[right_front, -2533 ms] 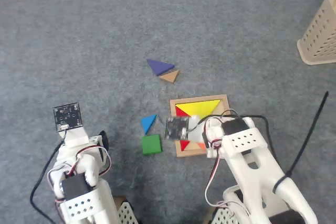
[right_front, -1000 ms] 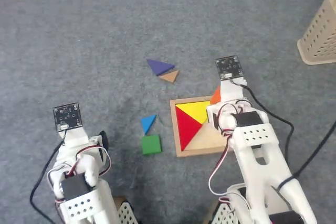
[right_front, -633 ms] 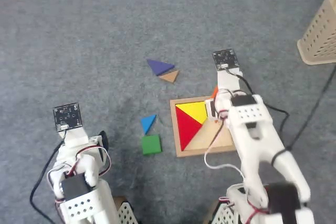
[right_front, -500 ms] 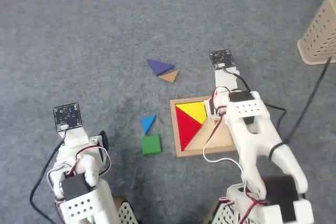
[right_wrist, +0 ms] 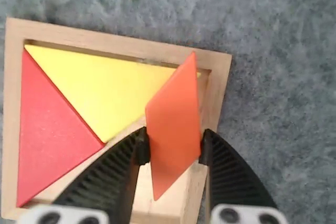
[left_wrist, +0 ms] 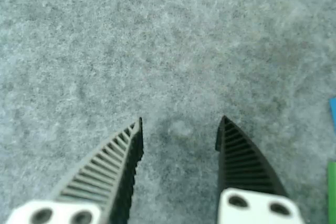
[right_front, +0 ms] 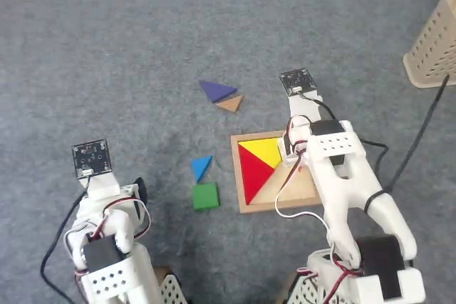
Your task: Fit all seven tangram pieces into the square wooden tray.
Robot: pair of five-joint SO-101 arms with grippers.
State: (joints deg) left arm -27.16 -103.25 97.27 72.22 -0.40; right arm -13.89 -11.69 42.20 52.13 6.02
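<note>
Placement of the orange parallelogram [right_wrist: 173, 114] looks to be the step in hand. The right gripper [right_wrist: 173, 135] pinches it by its long edges and holds it tilted over a corner of the wooden tray [right_wrist: 105, 38], which sits toward the counter's near edge on the right arm's side. The yellow triangle [right_wrist: 105, 85] and red triangle [right_wrist: 47, 129] already lie flat inside.

To do this well, the piece should be turned so a long edge runs along the tray's right rim and a short edge along the yellow triangle's free side. It should then be levelled and lowered inside the rim before release, since a corner caught on the rim would leave it propped up.

The left gripper [left_wrist: 178, 124] is spread over bare counter near the left corner.

The purple triangle [right_front: 216, 90], tan triangle [right_front: 230, 103], blue triangle [right_front: 201, 167] and green square [right_front: 205, 196] lie outside the tray.

From above, the right arm covers the tray's far right part. The held piece hides the tray floor beneath it, so I cannot tell how well it lines up.
</note>
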